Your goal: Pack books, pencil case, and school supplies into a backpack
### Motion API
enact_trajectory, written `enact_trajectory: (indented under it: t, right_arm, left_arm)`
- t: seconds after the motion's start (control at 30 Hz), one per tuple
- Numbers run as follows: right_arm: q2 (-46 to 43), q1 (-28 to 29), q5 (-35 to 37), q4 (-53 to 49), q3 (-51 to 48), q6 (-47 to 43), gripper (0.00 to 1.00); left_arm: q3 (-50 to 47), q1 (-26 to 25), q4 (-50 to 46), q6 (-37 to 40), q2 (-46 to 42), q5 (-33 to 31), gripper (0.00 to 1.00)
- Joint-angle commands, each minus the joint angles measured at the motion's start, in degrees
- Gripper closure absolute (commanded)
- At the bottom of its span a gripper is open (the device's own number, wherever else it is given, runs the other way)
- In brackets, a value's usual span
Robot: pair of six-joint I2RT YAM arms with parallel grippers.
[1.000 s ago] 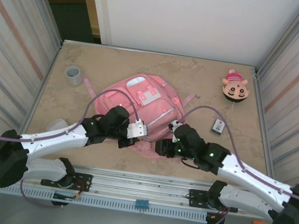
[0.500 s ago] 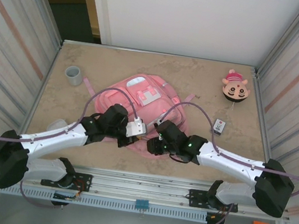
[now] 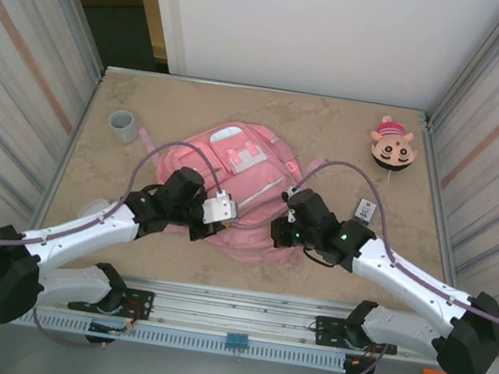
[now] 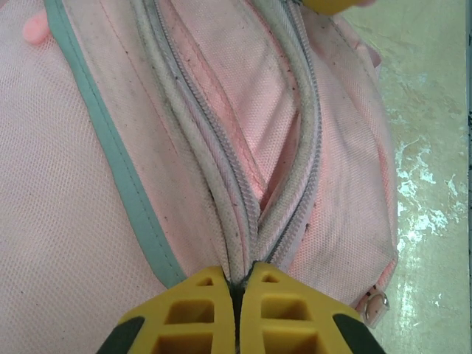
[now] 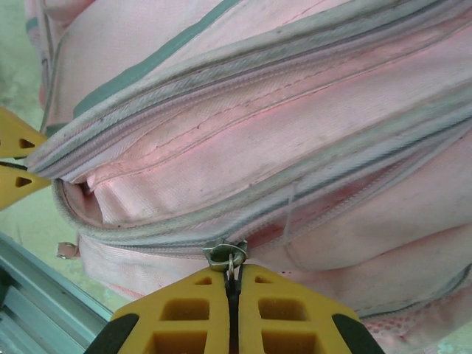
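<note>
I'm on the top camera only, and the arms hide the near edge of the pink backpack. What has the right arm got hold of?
Observer: The right wrist camera shows the right fingers shut on a small metal zipper pull on the backpack.
Operator: And the left arm?
Observer: The left fingers are shut on the backpack at the point where two zipper tracks meet.
Operator: Is that zip open there?
Observer: Yes. Beyond the left fingers the tracks spread apart, with pink lining between them.
</note>
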Motion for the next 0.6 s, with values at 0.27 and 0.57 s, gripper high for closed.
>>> enact_trajectory:
  t: [0.27, 0.57]
  right_arm:
    - [-2.3, 0.9, -2.9, -1.4, -1.4, -1.7, 1.0]
    - [-0.3, 4.6, -2.4, 0.9, -1.1, 0.9, 1.0]
  left_arm:
    - [0.3, 2.2, -0.7, -27.7, -8.1, -8.4, 0.43]
    - [-1.7, 3.6, -10.3, -64.6, -11.8, -21.9, 0.38]
